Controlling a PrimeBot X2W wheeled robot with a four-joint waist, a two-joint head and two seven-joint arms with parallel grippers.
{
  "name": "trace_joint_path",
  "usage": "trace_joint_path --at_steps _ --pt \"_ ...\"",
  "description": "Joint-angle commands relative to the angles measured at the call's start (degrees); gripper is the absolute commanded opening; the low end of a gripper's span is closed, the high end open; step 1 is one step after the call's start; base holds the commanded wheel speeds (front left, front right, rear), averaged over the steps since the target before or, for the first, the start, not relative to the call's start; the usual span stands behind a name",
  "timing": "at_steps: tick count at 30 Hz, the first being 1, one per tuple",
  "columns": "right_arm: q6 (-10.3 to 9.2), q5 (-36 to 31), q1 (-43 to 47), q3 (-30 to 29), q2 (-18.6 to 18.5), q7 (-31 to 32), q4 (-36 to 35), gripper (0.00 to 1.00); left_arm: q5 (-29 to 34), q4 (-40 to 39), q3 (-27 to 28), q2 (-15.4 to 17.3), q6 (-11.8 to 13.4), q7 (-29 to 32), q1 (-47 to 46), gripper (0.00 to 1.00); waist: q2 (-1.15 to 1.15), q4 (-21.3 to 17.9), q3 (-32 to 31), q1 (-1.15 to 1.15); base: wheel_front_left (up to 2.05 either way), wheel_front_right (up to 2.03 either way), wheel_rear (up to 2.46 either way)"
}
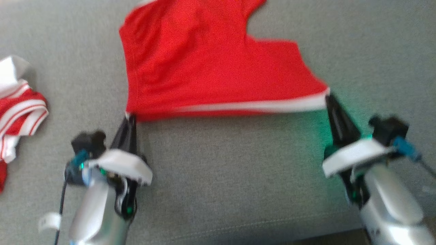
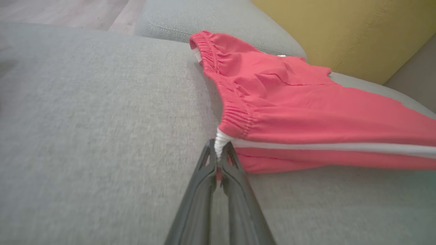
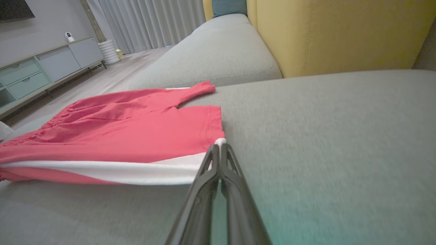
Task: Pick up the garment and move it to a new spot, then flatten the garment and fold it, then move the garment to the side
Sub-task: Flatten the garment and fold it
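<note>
The garment (image 1: 204, 64) is a pair of red shorts with a white side stripe, spread on the grey sofa seat. Its near edge is stretched taut between my two grippers. My left gripper (image 1: 129, 117) is shut on the waistband corner, seen in the left wrist view as a white bunch (image 2: 220, 143) pinched at the fingertips of the left gripper (image 2: 219, 149). My right gripper (image 1: 328, 97) is shut on the leg-hem corner of the garment (image 3: 119, 132), where the white stripe ends at the right gripper (image 3: 219, 147).
A crumpled red-and-white striped cloth (image 1: 17, 109) lies at the left edge of the seat. A yellow backrest (image 3: 340, 34) stands behind the grey cushion (image 1: 238, 170). The seat's front edge (image 1: 272, 224) runs just below my arms.
</note>
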Motion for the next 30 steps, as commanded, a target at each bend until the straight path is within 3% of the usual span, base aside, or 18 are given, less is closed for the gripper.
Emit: trace_joint_path --at_steps 1,9,18,24,30 --pt "-0.05 0.8 1.1 -0.1 -0.8 -0.2 -1.6 0.00 0.2 -1.5 3.4 1.6 0.3 -0.3 0.9 0.00 0.00 -0.3 -2.7 0.00 0.00 0.00 0.00" --pt "-0.05 0.8 11.0 3.3 -1.4 -0.2 -1.0 0.00 -1.4 -3.1 6.0 1.4 0.2 -0.3 10.6 0.00 0.00 -0.9 -9.9 0.00 0.00 0.00 0.00" --pt "-0.05 1.1 16.8 3.9 -1.3 -0.2 -1.8 0.00 -3.8 -6.0 2.9 1.4 0.8 -0.3 19.1 0.00 0.00 -0.2 -13.5 0.00 0.00 0.00 0.00" --pt "-0.05 -1.0 12.6 1.3 -1.3 -0.2 -5.4 0.00 -4.4 -9.9 1.1 1.4 0.4 -0.3 17.8 0.00 0.00 1.7 -11.7 0.00 0.00 0.00 0.00" --pt "-0.05 -3.3 1.3 0.8 -1.0 -0.2 -4.8 0.00 -4.0 -11.3 -0.6 1.4 0.0 -0.3 9.8 0.00 0.00 4.3 -7.5 0.00 0.00 0.00 0.00"
